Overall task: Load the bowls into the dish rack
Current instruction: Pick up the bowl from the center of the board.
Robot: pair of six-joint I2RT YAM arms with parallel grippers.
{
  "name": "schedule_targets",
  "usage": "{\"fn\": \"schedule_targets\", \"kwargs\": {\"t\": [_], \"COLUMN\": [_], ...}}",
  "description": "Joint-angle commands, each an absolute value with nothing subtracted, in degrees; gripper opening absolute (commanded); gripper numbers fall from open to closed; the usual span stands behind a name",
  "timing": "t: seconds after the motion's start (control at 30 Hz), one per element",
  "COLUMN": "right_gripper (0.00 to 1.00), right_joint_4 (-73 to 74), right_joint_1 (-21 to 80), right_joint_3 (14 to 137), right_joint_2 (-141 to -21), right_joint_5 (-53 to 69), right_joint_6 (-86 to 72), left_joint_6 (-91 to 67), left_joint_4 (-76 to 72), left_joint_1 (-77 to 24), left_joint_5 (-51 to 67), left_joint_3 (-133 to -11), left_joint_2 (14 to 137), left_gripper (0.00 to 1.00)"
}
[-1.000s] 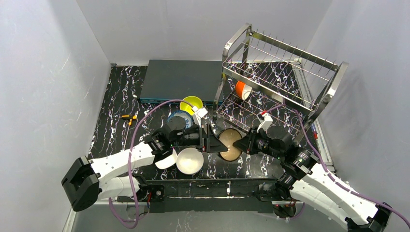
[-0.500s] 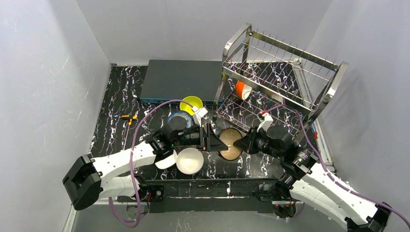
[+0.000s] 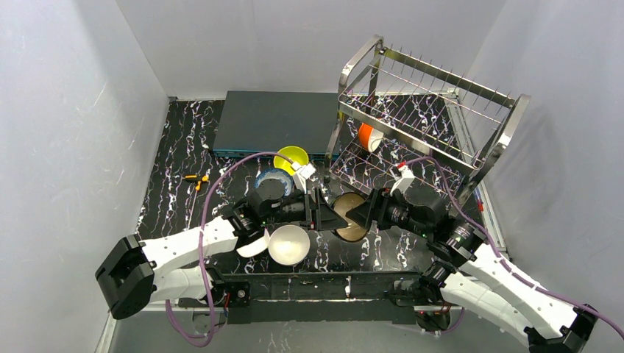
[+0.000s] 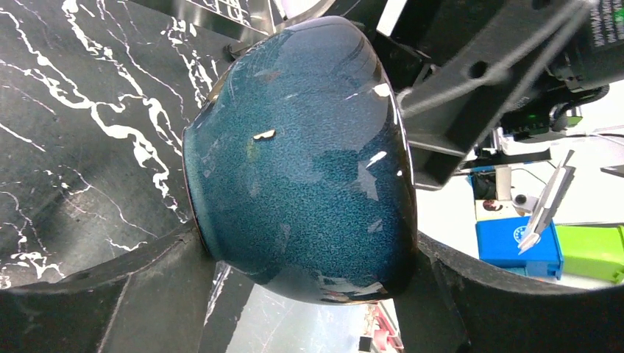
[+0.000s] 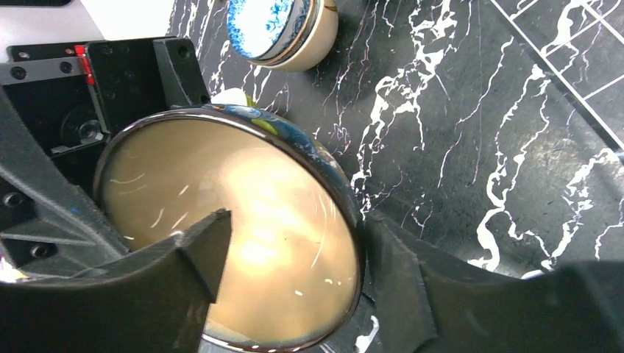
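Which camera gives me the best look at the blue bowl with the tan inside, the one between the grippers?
Left wrist: the bowl fills the frame, its blue outer wall between the left gripper's fingers. Right wrist shows its tan inside, rim and a strip of the blue outer wall; the top view shows a small, partly hidden tan patch.

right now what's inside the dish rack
One orange bowl stands on edge in the dish rack's lower tier. The upper tier's wires and the right arm cover parts of that tier.
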State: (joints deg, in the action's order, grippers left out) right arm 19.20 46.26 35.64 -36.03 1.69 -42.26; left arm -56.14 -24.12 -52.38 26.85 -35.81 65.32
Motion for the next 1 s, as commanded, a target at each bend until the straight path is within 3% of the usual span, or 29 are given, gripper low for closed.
{"fn": "schedule_targets", "kwargs": {"t": [0.0, 0.2, 0.43, 0.97], "right_gripper": [0.80, 0.98, 0.99, 0.99], "right_joint_4": [16.3, 19.8, 20.8, 15.8], "right_joint_1": [46.4, 46.4, 46.4, 46.4], "right_joint_3": [40.6, 44.2, 50.3, 68.9], "right_joint_2": [-34.6, -34.6, -36.4, -50.9], "right_joint_5": [-1.0, -3.3, -3.2, 12.4], "right_joint_6": [-40.3, -38.4, -34.7, -21.8], "left_joint_6": [-54.1, -51.9, -48.0, -34.5], "left_joint_4": [-29.5, -29.4, -28.6, -28.6], "left_joint_1": [-52.7, -52.7, -52.6, -52.6], "left_joint_5": [24.5, 21.6, 19.1, 13.6], "left_joint_3": [-35.9, -35.8, -34.7, -34.4], "left_joint_2": [64.0, 64.6, 64.0, 65.5], "left_gripper": [0.00, 0.00, 0.00, 0.00]}}
